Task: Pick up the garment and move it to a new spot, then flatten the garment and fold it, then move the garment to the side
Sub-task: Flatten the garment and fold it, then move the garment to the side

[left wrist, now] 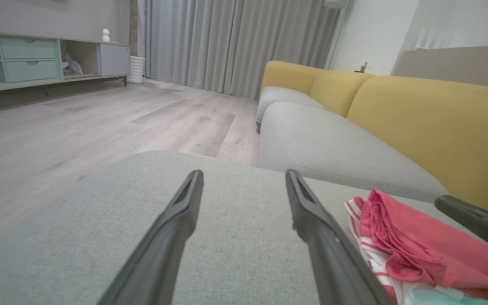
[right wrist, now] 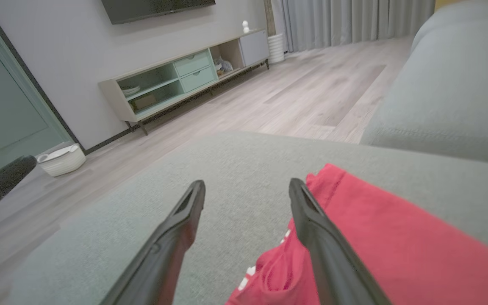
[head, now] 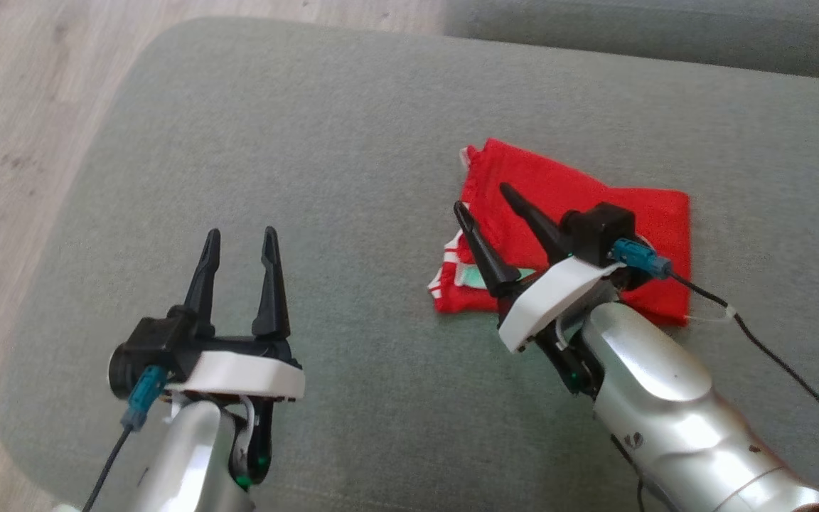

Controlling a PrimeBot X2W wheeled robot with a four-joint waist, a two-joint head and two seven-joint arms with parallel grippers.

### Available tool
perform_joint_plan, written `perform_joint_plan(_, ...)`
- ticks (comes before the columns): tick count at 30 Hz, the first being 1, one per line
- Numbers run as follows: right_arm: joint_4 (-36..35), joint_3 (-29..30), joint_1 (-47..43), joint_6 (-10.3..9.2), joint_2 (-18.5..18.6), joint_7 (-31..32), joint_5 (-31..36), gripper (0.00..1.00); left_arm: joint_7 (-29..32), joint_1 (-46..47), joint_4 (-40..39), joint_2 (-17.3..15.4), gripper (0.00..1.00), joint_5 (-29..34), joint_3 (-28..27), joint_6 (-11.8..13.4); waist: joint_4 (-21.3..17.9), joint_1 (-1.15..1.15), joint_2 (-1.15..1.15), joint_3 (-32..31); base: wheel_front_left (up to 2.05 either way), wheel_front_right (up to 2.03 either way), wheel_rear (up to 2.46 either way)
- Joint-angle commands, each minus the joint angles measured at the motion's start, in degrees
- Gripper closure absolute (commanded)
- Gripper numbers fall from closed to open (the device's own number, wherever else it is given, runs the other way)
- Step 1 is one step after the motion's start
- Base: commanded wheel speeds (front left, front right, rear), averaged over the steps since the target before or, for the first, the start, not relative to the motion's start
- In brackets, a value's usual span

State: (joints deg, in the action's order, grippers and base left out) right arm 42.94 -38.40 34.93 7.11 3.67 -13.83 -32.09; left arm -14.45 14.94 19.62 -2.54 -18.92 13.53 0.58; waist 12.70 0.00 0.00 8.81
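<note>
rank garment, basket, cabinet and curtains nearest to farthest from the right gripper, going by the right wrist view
1. garment, by the right finger of the right gripper
2. basket, on the floor, left
3. cabinet, along the wall
4. curtains, top right

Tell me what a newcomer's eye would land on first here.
The red garment, folded and lying right of centre on the grey cushion, stands out at once. The right gripper hangs open over its left edge, while the left gripper hangs open above bare cushion to the left.
</note>
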Motion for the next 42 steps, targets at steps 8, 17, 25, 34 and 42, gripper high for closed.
perform_joint_plan(8,-4.4,15.6,-1.6,0.37,-0.8,-1.1,15.7,0.00,-0.5,-0.2,-1.9,-0.3,0.00,0.9,-3.3,-0.3,-5.9,0.00,0.00,-3.2,0.00,0.00,0.00)
perform_joint_plan(17,-21.5,35.0,-17.0,0.37,-0.8,-1.2,28.0,0.00,-0.5,-2.8,-1.8,-0.3,0.00,2.4,-4.2,-0.7,-11.1,0.00,0.00,-5.3,0.00,0.00,0.00)
perform_joint_plan(25,-27.7,37.6,-27.2,0.37,-0.8,-1.2,28.2,0.00,-0.5,-4.7,-0.7,-0.3,0.00,4.2,-4.1,-1.1,-13.5,0.00,0.00,-6.2,0.00,0.00,0.00)
perform_joint_plan(34,-27.8,36.9,-28.2,0.37,-0.8,-1.2,27.7,0.00,-0.5,-5.1,-0.1,-0.3,0.00,4.1,-3.1,-1.0,-12.9,0.00,0.00,-5.4,0.00,0.00,0.00)
perform_joint_plan(42,-24.5,37.6,-22.6,0.37,-0.8,0.3,26.6,0.00,-0.5,-1.6,-0.2,-0.3,0.00,4.1,-0.2,-1.1,-8.6,0.00,0.00,-0.8,0.00,0.00,0.00)
